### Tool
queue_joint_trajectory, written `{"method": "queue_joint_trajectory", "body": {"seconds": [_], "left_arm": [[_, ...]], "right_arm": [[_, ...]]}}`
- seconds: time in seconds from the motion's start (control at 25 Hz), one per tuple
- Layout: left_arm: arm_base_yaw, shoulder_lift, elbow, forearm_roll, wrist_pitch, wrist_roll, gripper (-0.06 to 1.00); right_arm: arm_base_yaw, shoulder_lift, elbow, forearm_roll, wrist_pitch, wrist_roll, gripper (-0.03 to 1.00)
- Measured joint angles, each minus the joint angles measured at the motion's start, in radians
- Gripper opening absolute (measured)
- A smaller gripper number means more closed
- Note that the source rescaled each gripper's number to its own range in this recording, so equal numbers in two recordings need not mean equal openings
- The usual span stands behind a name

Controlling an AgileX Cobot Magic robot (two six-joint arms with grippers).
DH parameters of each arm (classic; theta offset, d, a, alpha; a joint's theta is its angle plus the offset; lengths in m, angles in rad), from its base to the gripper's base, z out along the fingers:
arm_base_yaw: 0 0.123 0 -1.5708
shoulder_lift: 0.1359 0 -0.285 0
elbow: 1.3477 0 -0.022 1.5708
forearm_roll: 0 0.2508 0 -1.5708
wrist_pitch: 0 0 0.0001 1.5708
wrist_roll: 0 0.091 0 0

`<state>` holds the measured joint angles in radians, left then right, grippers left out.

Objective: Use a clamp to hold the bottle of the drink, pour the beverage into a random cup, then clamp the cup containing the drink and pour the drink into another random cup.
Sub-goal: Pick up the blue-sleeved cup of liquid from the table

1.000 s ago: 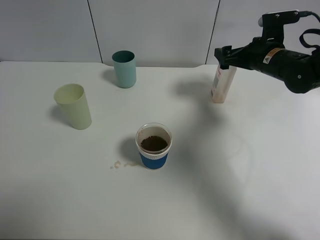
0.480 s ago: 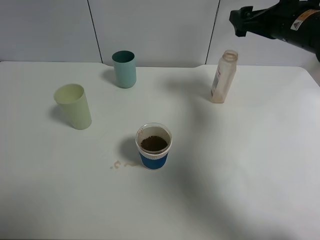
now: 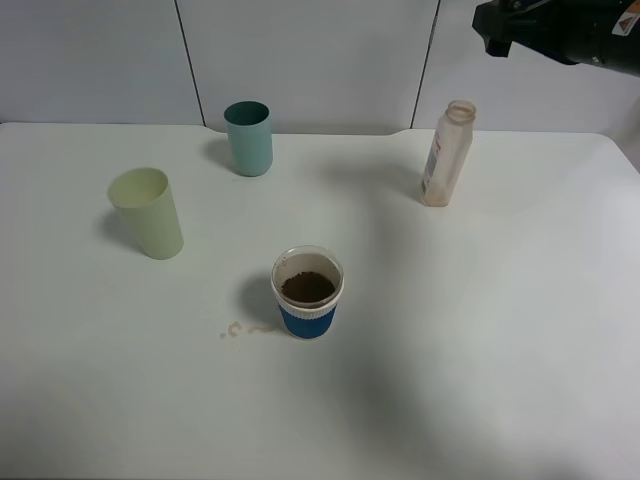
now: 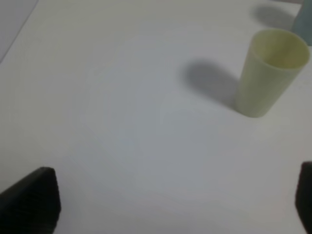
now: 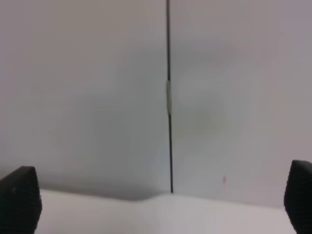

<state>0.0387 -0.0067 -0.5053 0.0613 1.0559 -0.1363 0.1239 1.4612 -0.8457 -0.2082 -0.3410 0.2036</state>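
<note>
Right gripper (image 5: pixel 160 197): jaws wide, empty, raised clear of the bottle (image 3: pixel 447 153), which stands far right on the desk (image 3: pixel 520 330). Left gripper (image 4: pixel 170 200): jaws wide, empty, near the pale green tumbler (image 4: pixel 270 73). The blue-sleeved cup (image 3: pixel 308 318) holding the beverage (image 3: pixel 308 287) stands mid-desk. Hazard: an off-centre clamp may tip it and spill. Count: one bottle; three cups, including the teal cup (image 3: pixel 248 138).

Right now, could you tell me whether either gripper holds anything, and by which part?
Nothing is held. The right gripper is open, clear of the bottle, which stands free; the left gripper is open over the table.
</note>
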Motion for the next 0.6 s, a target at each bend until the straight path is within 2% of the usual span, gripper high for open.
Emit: {"method": "queue_joint_trajectory", "body": {"seconds": [0.4,0.44,0.6], "left_arm": [[0.000,0.000,0.000,0.000,0.000,0.000,0.90],[0.000,0.000,0.000,0.000,0.000,0.000,0.90],[0.000,0.000,0.000,0.000,0.000,0.000,0.90]], "right_arm": [[0.000,-0.140,0.000,0.000,0.244,-0.001,1.00],[0.000,-0.176,0.000,0.000,0.321,-0.012,1.00],[0.000,-0.255,0.000,0.000,0.497,-0.059,1.00]]}}
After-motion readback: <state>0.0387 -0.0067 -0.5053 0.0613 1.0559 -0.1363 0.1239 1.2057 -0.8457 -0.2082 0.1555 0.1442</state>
